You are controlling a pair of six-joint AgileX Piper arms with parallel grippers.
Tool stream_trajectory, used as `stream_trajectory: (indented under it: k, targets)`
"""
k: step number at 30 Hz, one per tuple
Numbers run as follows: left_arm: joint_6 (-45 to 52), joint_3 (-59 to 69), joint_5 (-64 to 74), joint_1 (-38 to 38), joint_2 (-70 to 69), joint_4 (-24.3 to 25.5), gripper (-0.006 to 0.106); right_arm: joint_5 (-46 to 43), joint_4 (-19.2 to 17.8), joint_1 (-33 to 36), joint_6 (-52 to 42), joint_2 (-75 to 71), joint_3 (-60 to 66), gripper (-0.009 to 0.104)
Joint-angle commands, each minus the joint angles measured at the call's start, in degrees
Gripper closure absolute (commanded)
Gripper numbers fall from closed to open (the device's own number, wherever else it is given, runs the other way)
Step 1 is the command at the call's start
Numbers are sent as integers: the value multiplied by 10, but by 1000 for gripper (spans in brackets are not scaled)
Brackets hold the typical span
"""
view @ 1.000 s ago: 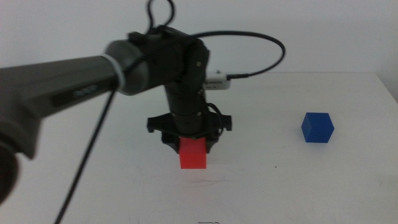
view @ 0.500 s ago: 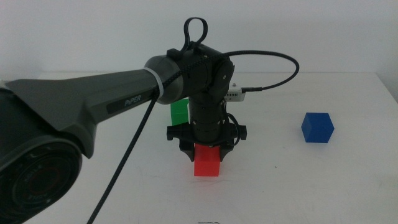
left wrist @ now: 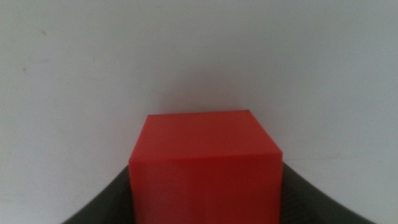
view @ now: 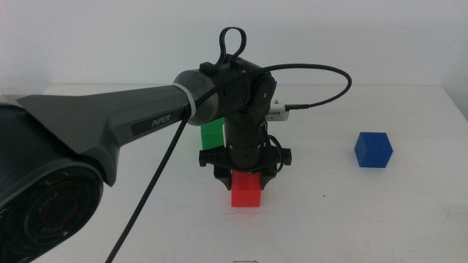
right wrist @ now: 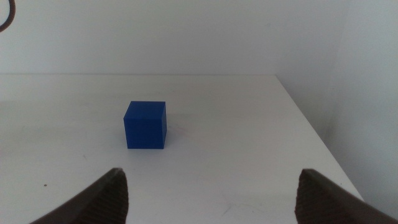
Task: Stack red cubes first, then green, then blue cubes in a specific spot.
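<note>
My left gripper points straight down at the middle of the table, shut on the red cube, which sits at or just above the tabletop. The left wrist view shows that red cube between the two dark jaws. Behind the left arm a green cube shows in part, partly hidden by the wrist. The blue cube rests alone on the table's right side. In the right wrist view the blue cube lies ahead of my right gripper, which is open and holds nothing.
The white table ends at its right edge not far from the blue cube. A black cable loops above the left wrist. The left arm's grey link crosses the left half of the middle view.
The left arm has carried the red cube to the right by a small distance and lowered it. The green cube has come into view behind the wrist. The blue cube has stayed put.
</note>
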Motion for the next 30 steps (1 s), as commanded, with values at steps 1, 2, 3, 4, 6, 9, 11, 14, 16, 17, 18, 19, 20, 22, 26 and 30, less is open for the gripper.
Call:
stream_trajectory:
  k: [1,2,3,4,6,9,11,14,16,17,18,19,20,22,26,30]
  targets:
    - [-6,-18,-13,-3,-35,0,79,-44,-3,-3,-5,-11,-10,6]
    - [-3,-18,-14,-3,-35,0,79,-44,-3,-3,-5,-11,-10,6]
    - [-1,-18,-15,-3,-33,0,79,-44,-3,-3,-5,-11,-10,6]
    - [1,-18,-16,-3,-33,0,79,-44,-3,-3,-5,-11,-10,6]
    - [7,-18,-16,-3,-28,-3,79,-44,-3,-3,-5,-11,-10,6]
    - [7,-18,-16,-3,-24,-5,79,-44,-3,-3,-5,-11,-10,6]
    - [7,-18,-16,-3,-20,-8,79,-44,-3,-3,-5,-11,-10,6]
    - [7,-18,-17,-3,-15,-13,79,-44,-3,-3,-5,-11,-10,6]
    - [7,-18,-17,-3,-13,-18,78,-44,-3,-3,-5,-11,-10,6]
    - [8,-18,-16,-3,-13,-20,78,-44,-3,-3,-5,-11,-10,6]
    - [11,-18,-16,-3,-13,-21,77,-44,-3,-3,-5,-11,-10,6]
    - [12,-18,-16,-3,-13,-23,76,-44,-3,-3,-5,-11,-10,6]
    - [13,-18,-16,-3,-13,-23,74,-44,-3,-3,-5,-11,-10,6]
    - [14,-18,-12,-3,-13,-22,53,-44,-3,-3,-5,-11,-10,6]
    - [22,-18,-8,-3,-14,-17,25,-44,-3,-3,-5,-11,-10,6]
    - [22,-21,4,-1,-15,-12,6,-44,-3,-3,-5,-11,-10,6]
